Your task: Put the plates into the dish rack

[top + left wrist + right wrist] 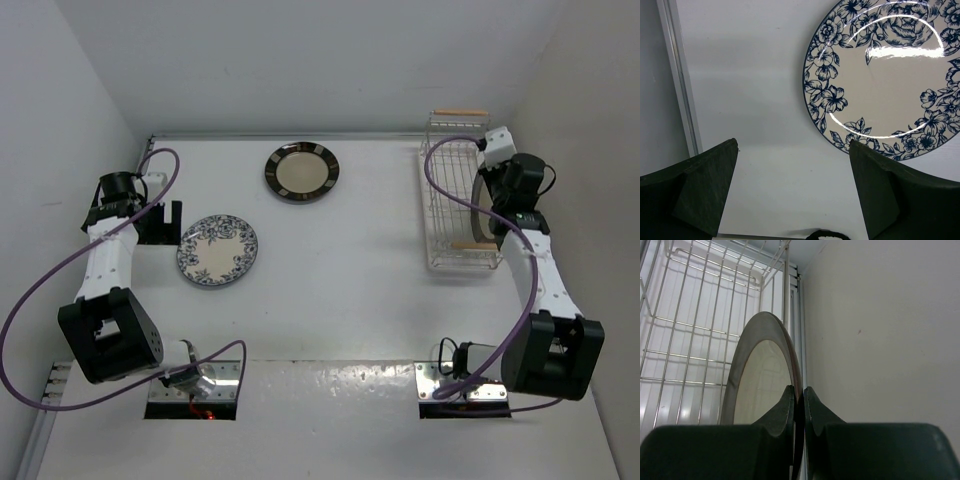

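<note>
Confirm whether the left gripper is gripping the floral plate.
No, the left gripper stands open, nothing between its fingers; the floral plate lies on the table.

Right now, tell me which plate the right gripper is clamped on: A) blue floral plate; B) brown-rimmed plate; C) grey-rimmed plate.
C: the right gripper pinches the grey-rimmed plate by its edge at the dish rack; the blue floral plate and brown-rimmed plate lie on the table.

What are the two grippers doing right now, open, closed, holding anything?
Left gripper: open, empty, beside the floral plate.
Right gripper: shut on the rim of the grey-rimmed plate, held upright at the dish rack.
</note>
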{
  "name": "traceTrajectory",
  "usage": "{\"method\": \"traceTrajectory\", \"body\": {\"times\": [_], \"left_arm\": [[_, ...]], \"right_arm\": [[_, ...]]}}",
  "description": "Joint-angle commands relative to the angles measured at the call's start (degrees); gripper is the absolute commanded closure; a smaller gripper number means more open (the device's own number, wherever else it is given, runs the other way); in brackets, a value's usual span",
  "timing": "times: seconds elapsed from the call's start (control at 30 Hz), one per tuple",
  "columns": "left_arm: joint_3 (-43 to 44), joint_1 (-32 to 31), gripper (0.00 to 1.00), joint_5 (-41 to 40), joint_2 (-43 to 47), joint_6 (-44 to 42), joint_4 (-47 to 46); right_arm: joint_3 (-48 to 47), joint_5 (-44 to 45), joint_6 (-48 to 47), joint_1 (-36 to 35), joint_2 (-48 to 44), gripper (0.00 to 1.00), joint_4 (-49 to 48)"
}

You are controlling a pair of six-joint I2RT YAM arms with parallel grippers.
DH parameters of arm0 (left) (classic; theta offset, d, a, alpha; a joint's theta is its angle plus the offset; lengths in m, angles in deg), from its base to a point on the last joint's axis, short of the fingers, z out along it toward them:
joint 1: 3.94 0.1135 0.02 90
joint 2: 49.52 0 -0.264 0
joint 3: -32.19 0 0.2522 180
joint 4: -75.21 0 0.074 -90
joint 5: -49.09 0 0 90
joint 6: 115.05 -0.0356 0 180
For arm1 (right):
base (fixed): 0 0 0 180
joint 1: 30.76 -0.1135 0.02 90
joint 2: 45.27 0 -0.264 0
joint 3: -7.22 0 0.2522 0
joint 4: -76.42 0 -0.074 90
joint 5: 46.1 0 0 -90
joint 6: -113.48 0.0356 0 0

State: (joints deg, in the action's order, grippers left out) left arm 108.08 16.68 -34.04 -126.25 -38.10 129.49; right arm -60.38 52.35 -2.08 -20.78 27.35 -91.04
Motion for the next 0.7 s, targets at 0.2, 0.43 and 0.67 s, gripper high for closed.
{"method": "traceTrajectory", "body": {"times": [0.2,0.43,0.67], "left_arm": [[1.4,0.5,0.04,1.6,-1.1,-1.4,-1.0],[1.4,0.5,0.04,1.7,-1.8,-2.6,-1.0],[1.4,0.5,0.04,1.7,-2.3,-3.6,-1.0]], "right_arm": [[4.4,-2.4,-0.2,1.4,-1.9,0.99,-10.0],[5.6,-10.3,5.1,4.0,-1.7,0.87,-10.2],[8.6,-10.5,5.3,4.9,-4.2,0.63,-11.9]]}}
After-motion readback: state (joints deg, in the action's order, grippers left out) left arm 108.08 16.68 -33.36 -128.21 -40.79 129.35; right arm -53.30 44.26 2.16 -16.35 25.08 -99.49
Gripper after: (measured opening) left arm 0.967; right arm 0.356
